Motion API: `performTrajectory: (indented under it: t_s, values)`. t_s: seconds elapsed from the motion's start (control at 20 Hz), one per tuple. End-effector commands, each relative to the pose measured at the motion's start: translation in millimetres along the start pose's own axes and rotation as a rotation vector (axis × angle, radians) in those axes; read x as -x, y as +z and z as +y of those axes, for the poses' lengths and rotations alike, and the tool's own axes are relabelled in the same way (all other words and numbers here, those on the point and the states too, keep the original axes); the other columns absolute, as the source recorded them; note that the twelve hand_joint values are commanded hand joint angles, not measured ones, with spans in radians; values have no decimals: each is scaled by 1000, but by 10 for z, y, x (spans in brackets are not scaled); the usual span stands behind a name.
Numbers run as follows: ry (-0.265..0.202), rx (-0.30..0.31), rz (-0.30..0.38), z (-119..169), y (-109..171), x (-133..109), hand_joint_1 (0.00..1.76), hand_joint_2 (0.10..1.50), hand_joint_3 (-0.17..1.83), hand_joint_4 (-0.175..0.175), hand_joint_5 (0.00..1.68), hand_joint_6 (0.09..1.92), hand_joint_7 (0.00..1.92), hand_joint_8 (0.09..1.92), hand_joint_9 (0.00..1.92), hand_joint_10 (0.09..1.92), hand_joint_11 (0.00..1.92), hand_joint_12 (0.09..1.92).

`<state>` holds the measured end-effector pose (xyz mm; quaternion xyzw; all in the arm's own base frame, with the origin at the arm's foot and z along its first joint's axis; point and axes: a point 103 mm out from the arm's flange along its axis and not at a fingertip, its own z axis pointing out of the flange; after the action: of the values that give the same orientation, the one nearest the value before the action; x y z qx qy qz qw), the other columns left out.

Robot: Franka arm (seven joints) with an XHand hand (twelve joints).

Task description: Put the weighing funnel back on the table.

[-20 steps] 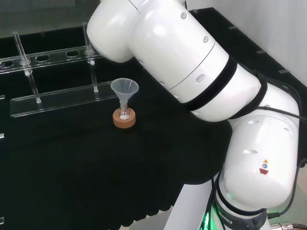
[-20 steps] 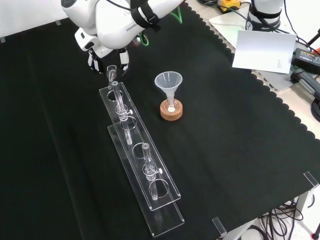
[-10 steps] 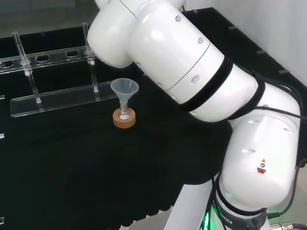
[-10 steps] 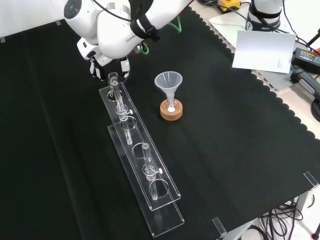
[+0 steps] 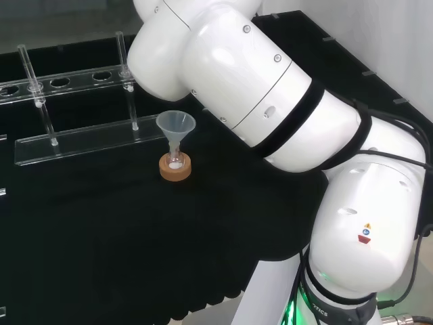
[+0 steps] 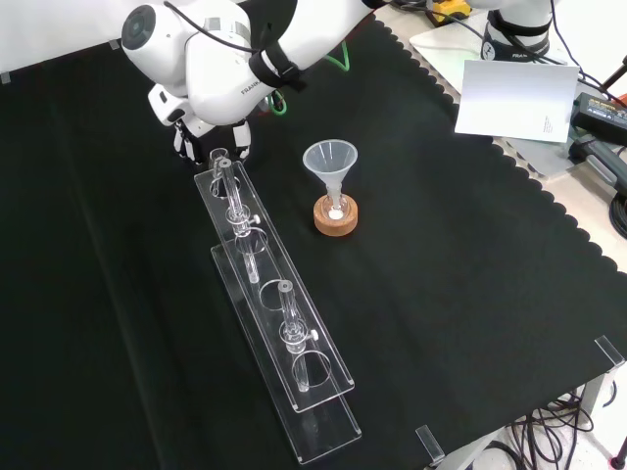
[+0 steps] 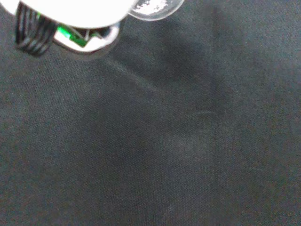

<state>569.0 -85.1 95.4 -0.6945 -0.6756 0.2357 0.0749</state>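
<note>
In the front view my hand hangs under the arm's big white link, close above the cloth at the far end of the clear rack. Its black and white fingers stand on either side of a small clear piece, the weighing funnel, and are shut on it. The wrist view has a rounded clear part of the weighing funnel beside the blurred white hand, with black cloth close beneath.
The big funnel stands in a small flask on a cork ring, to the right of the rack in the front view. The rack holds upright glass tubes. White paper lies beyond the cloth's scalloped edge.
The arm has come down, bringing the hand and the clear piece between its fingers lower, closer to the cloth at the rack's far end. The big funnel and the rack have stayed put.
</note>
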Motion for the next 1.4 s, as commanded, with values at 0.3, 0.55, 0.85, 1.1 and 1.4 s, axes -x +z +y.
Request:
performTrajectory:
  t_s: [0.3, 0.55, 0.85, 1.1, 1.4]
  values:
    - [-13, -17, -35, 169, 127, -157, 1152, 595, 704, 175, 1372, 511, 738, 611, 1184, 99, 1042, 886]
    - [-22, -20, -38, 164, 126, -117, 1152, 595, 703, 175, 1372, 512, 737, 612, 1184, 99, 1042, 886]
    - [-29, 6, -27, 140, 122, -166, 1134, 674, 586, 175, 1320, 552, 704, 621, 1175, 90, 1035, 888]
    - [-48, 24, -2, 71, 66, -167, 975, 684, 432, -1, 587, 578, 435, 654, 994, 87, 799, 1037]
    - [-74, -2, -4, -9, 26, -158, 824, 604, 480, -4, 256, 177, 153, 613, 710, 87, 406, 1280]
